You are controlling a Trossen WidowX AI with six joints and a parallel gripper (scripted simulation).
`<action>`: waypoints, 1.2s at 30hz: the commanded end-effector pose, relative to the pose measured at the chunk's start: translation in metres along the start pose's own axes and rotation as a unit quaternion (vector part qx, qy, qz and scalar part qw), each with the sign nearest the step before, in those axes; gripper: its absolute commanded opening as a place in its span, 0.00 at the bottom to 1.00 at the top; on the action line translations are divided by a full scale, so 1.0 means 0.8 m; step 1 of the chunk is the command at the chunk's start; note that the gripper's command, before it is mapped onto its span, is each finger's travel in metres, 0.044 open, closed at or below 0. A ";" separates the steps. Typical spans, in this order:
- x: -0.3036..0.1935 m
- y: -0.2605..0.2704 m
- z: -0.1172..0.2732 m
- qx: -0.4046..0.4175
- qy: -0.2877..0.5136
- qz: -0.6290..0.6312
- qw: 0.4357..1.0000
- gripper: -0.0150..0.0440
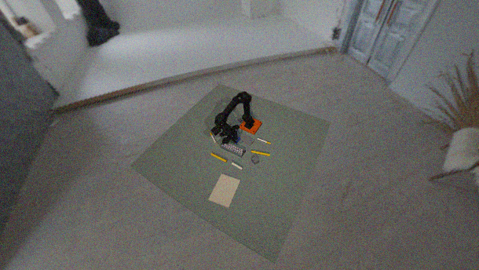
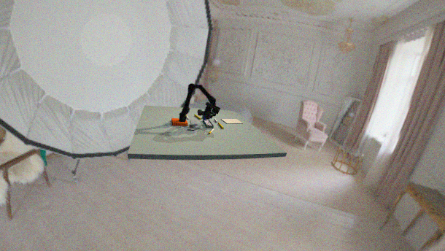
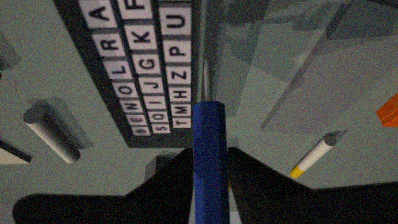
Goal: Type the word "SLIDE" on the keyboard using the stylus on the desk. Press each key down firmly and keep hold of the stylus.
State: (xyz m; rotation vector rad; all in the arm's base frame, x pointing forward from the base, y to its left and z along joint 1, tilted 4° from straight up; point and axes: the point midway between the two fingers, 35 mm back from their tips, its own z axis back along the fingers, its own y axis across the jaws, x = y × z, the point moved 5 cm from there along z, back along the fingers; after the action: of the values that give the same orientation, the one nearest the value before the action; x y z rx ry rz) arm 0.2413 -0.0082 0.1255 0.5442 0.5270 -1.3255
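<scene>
The black keyboard (image 1: 233,149) (image 2: 208,123) (image 3: 160,141) with white lettered keys lies on the desk. In the wrist view it fills the upper left, with three key rows running up the frame: A, R, L, O, N, E, B; F, K, G, J, I, Q, S; and U, P, Z, H, M, T. No D key shows there. My gripper (image 3: 210,155) is shut on the blue stylus (image 3: 210,125) (image 1: 238,139). The stylus's thin metal tip appears just right of the P and Z keys, along the keyboard's long edge. Its height above the keyboard cannot be told.
A white cylinder (image 3: 52,132) lies left of the keyboard, and a white stick with a yellow end (image 3: 313,156) lies right. Yellow sticks (image 1: 218,157) (image 1: 260,153), a small round object (image 1: 255,158) and a cream pad (image 1: 224,190) lie around. The arm's orange base (image 1: 251,126) stands behind.
</scene>
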 end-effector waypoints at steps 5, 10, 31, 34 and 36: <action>-0.044 0.032 -0.003 0.012 0.142 -0.004 0.990 0.25; -0.062 0.046 -0.003 0.019 0.201 -0.014 0.979 0.25; -0.035 0.047 -0.038 0.019 0.201 -0.014 0.979 0.30; -0.035 0.048 -0.039 0.019 0.201 -0.014 0.979 0.39; -0.035 0.048 -0.039 0.019 0.201 -0.014 0.979 0.39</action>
State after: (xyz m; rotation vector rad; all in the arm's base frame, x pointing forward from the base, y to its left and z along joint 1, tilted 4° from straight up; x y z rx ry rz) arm 0.2723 0.0385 0.1224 0.8410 0.8415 -1.2555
